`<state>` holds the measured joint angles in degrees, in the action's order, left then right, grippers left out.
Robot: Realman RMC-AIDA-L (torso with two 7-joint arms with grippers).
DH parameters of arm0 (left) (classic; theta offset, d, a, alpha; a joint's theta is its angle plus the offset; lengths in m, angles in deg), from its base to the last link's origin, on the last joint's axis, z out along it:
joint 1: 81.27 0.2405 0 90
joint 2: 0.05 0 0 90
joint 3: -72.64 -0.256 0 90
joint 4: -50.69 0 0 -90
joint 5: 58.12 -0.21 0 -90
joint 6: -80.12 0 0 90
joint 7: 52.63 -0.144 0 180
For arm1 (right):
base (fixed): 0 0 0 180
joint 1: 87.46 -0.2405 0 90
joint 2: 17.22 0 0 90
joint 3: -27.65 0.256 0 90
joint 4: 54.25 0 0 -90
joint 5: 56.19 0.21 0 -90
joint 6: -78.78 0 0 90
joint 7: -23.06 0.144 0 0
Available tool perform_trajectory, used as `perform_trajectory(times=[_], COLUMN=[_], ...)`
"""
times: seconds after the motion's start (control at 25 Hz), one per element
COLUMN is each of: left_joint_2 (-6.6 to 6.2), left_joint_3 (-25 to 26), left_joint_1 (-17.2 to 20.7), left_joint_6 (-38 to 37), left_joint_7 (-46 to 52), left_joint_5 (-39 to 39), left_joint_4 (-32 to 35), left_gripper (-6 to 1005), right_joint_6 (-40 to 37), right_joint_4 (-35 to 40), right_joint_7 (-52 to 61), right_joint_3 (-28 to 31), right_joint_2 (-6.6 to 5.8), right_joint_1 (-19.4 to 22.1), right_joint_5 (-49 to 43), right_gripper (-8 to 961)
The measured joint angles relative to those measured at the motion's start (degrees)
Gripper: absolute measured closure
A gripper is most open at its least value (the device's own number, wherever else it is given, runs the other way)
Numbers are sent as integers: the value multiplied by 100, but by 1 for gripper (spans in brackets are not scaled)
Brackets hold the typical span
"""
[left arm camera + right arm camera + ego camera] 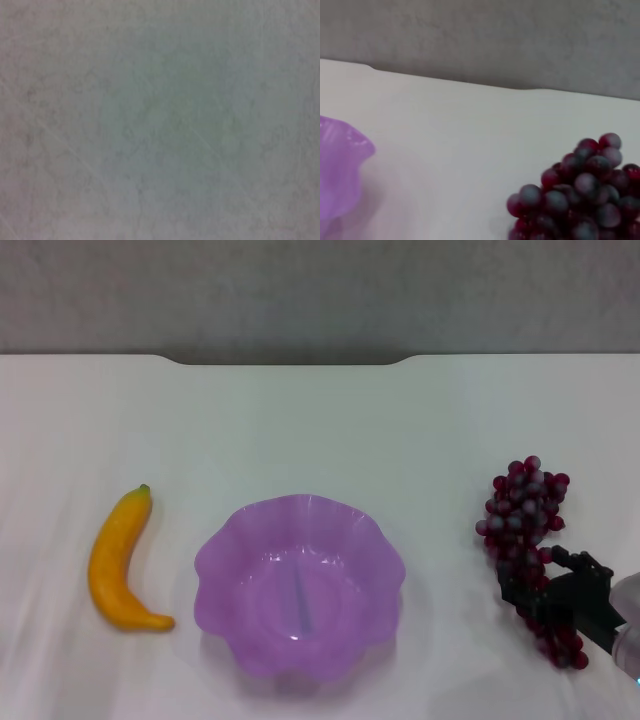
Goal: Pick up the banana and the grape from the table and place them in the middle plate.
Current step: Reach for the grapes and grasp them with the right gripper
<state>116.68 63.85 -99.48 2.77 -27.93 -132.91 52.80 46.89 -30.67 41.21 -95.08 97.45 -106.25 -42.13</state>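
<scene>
Two fruit items lie on the plain white table (320,420), one on each side of the translucent purple scallop-rimmed plastic plate (375,530), which holds nothing yet. The curved yellow-orange plastic-looking banana (115,560) lies to the robot's left of the plate, close to it, green tip pointing away from the robot. The long bunch of dark red-purple grapes (525,510) lies to the plate's right.

The right gripper (545,585) sits over the near half of the bunch, its black fingers straddling the grapes. Whether the fingers are clenched on the bunch or only poised around it cannot be told. The left gripper is not in sight; its wrist camera shows only a blank surface.

Handling, as judged: the bunch is probably light, lumpy and loosely jointed, so it may sag or swing; grip across the thick middle. The banana looks stiff, smooth and slippery; grip across its mid-curve.
</scene>
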Motion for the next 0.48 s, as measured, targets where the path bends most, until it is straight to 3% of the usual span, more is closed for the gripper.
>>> perform_trajectory(times=[0.48], left_joint_2=[-2], left_joint_3=[0], left_joint_1=[3], left_joint_6=[-8], left_joint_7=[8], left_joint_5=[0], left_joint_4=[0], left_gripper=[105], right_joint_6=[59], right_joint_4=[-26], right_joint_7=[-6], right_joint_3=[59], right_joint_2=[21], right_joint_1=[46], right_joint_5=[-23], right_gripper=[69])
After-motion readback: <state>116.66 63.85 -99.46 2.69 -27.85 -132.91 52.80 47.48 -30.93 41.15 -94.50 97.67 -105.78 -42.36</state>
